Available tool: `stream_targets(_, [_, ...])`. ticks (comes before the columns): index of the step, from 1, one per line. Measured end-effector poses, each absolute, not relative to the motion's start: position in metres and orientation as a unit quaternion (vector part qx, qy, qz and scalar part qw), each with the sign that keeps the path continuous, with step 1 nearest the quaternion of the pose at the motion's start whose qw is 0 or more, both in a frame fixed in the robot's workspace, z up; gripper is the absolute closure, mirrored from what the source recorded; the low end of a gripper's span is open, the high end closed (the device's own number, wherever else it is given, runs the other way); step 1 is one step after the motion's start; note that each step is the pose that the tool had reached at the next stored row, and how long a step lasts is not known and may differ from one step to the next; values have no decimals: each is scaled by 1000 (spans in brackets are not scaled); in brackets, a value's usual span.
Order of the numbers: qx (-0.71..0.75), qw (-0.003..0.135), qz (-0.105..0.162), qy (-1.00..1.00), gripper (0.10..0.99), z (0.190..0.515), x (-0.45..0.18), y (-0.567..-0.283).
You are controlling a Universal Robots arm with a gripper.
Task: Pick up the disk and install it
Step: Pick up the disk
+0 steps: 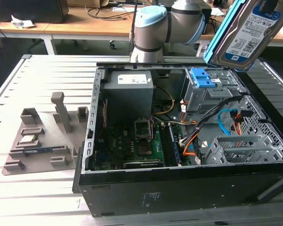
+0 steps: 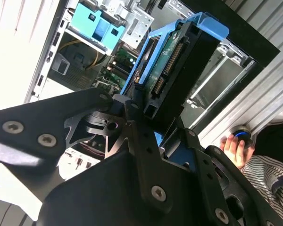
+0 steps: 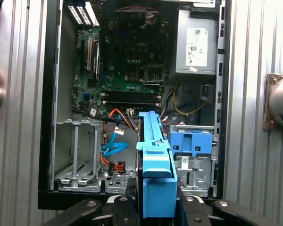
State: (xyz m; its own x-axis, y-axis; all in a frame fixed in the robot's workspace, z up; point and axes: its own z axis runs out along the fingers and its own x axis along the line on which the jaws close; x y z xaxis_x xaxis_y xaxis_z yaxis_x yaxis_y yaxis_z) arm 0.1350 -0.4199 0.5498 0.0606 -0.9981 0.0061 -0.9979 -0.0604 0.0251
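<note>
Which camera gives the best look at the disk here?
The exterior view: the disk is raised above the open computer case, labelled face toward the camera. The second wrist view shows its connector edge, held in the gripper; the first wrist view shows its blue carrier frame edge-on.

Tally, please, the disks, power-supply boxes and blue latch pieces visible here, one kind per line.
Silver metal disk in a blue plastic carrier frame, held in the jaws: 1
Grey metal power-supply box with a white sticker: 1
Blue plastic latch piece: 1
Total: 3
</note>
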Motion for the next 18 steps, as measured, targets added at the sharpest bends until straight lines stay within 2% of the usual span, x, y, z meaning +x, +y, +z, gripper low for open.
stream_targets(18, [728,11,-6,-685,718,547,135,-436])
